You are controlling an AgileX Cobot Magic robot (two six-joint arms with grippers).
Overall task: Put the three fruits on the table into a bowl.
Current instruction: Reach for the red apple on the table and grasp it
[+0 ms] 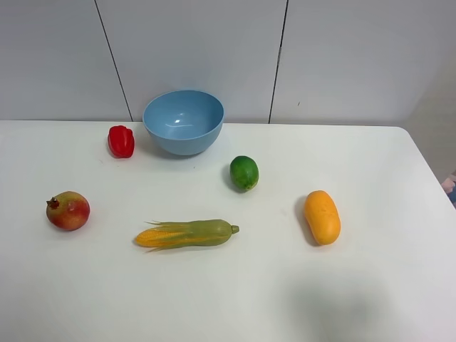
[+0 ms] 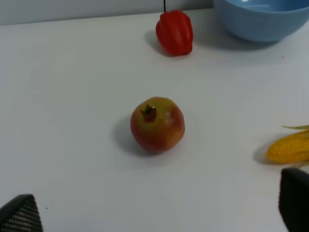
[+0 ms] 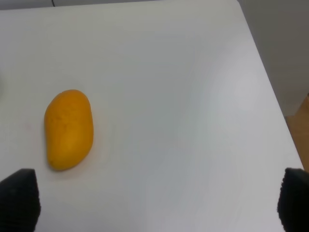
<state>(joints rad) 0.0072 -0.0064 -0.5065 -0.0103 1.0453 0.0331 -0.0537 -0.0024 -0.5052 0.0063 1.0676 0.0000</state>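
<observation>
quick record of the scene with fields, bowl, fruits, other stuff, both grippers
bowl: light-blue, empty, far side of table
pomegranate: on table, view's left
lime: on table, near bowl
mango: on table, view's right
pepper: beside bowl
corn cob: between pomegranate and mango
left gripper: open, empty, facing pomegranate
right gripper: open, empty, near mango
</observation>
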